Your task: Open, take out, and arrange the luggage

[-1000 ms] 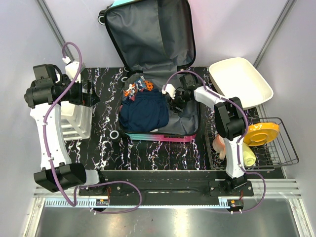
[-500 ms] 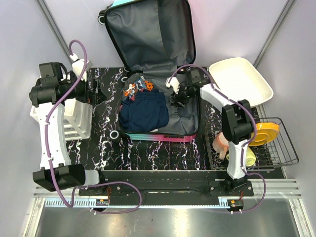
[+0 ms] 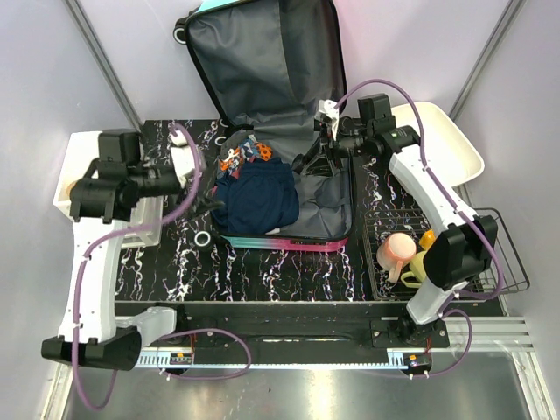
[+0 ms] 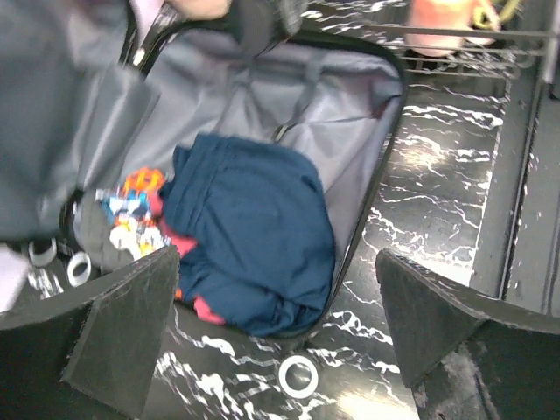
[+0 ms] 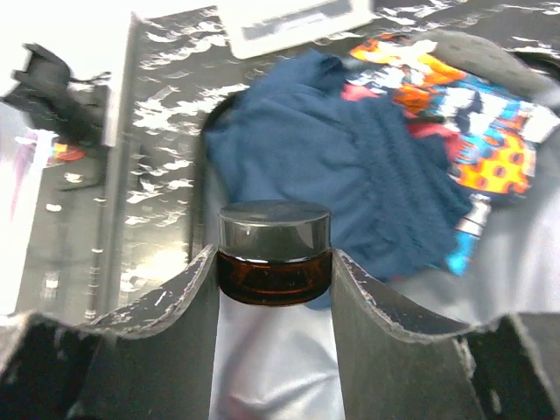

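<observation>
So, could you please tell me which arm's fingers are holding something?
The right fingers: they are clamped on a small amber jar with a black lid. The left fingers stand wide open with nothing between them.

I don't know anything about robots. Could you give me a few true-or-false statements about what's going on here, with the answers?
1. The suitcase lies open, with its lid tipped back. True.
2. The right gripper is holding a small dark jar. True.
3. The left gripper is clamped on the blue garment. False: its jaws are wide open above the suitcase and hold nothing.
4. The blue garment is spread on the table outside the suitcase. False: it lies inside the suitcase.
5. A pink cup sits in the wire basket. True.
</observation>
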You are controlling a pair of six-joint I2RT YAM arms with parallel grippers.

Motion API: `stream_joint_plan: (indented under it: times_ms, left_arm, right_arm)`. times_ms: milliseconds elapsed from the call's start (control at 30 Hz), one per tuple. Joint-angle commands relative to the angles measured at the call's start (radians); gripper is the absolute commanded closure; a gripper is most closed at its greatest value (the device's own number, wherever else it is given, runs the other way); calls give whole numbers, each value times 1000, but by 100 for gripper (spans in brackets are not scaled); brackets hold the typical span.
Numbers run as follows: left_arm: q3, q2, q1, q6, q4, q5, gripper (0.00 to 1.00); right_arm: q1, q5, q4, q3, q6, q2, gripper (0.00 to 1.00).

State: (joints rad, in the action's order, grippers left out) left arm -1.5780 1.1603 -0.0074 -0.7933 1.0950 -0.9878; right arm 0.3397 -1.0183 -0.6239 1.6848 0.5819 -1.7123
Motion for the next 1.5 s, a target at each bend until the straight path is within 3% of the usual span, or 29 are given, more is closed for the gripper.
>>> stream_joint_plan:
  times_ms: [0, 267, 433, 900, 1467]
  left_arm:
    - [47, -44, -164, -283, -37, -39, 1]
    - [84, -17, -506, -449, -145, 58, 2]
    - [119, -14, -611, -518, -231, 63, 5]
    - [104, 71, -710, -612, -202, 60, 15]
    - [107, 84, -750, -573, -202, 98, 56]
  right_arm:
    - [33, -247, -75, 1, -162, 48, 70]
    - [154, -335, -214, -31, -132, 98, 71]
    - [194, -345, -237, -88, -90, 144, 71]
    - [236, -304, -312, -108, 1, 206, 71]
    - [236, -315, -367, -91, 67, 186, 70]
